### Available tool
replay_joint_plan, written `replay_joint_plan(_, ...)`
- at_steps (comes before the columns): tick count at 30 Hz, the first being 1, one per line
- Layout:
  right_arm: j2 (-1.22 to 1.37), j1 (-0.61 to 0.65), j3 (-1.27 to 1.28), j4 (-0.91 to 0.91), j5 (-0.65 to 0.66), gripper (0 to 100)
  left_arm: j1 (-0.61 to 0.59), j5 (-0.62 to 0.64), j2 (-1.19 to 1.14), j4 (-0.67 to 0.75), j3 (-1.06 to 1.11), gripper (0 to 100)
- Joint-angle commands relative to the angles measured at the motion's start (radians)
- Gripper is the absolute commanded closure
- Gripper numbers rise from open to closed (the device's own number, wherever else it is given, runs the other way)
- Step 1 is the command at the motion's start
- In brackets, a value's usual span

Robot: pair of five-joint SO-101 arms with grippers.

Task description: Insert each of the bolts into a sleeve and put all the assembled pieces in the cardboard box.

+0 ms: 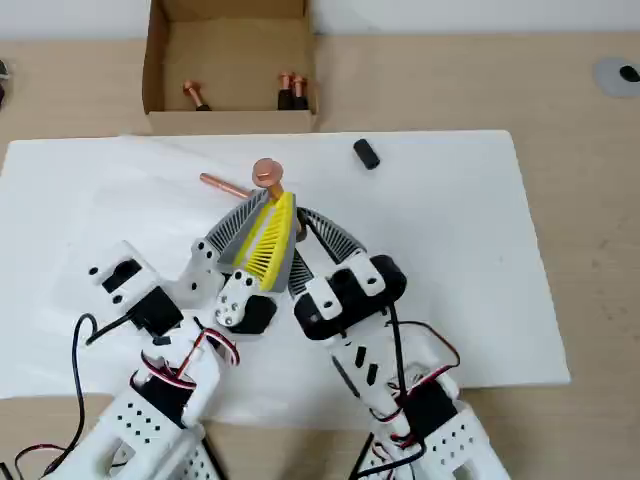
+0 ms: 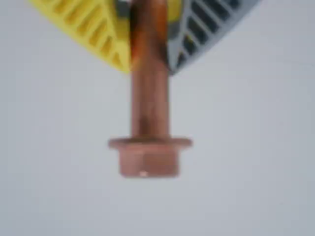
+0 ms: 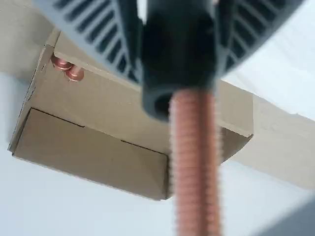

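1. Copper and close to the left wrist camera, the held bolt has its flanged hex head pointing away from the left gripper. One yellow finger and one grey finger are clamped on its shank.
2. From the right wrist, the held sleeve, a black tube, sits pinched between the two grey fingers of the right gripper.
3. That same bolt's threaded end crosses in front of the sleeve's open mouth and touches its rim. I cannot tell whether the thread has entered the bore.
4. From above, both grippers meet over the middle of the white sheet that covers the wooden worktop. The left gripper's tips are beside the right gripper's, and the bolt's head stands up towards the camera.
5. Just beside that head, on the sheet, lies a loose bolt, flat and apart from both grippers.
6. A loose sleeve lies on the sheet near its far edge, well apart from the loose bolt.
7. Beyond the sheet stands the cardboard box, open at the top.
8. Inside it lie three assembled pieces, each a copper bolt in a black sleeve. One lies near one wall, and two lie side by side against the opposite wall.
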State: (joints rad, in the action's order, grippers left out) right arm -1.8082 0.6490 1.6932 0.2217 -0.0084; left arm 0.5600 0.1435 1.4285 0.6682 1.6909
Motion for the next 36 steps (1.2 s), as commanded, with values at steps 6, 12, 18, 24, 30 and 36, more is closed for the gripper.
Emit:
replay_joint_plan(6,-0.125,-0.004,-0.007,-0.026,0.006,98.7,-0.058,-0.011,-0.007,0.058,-0.021,99)
replay_joint_plan(12,-0.125,-0.004,-0.007,-0.026,0.006,98.7,-0.055,-0.011,-0.008,0.057,-0.026,99)
replay_joint_plan(18,-0.125,-0.004,-0.007,-0.026,0.006,98.7,-0.057,-0.011,-0.008,0.055,-0.028,99)
replay_joint_plan(24,-0.125,-0.004,-0.007,-0.028,0.006,98.7,-0.057,-0.011,-0.015,0.051,-0.046,99)
replay_joint_plan(30,-0.125,-0.004,-0.007,-0.028,0.006,98.7,-0.055,-0.011,-0.119,0.041,-0.115,99)
replay_joint_plan(36,-0.125,-0.004,-0.007,-0.028,0.006,98.7,-0.055,-0.011,-0.18,0.118,-0.117,99)
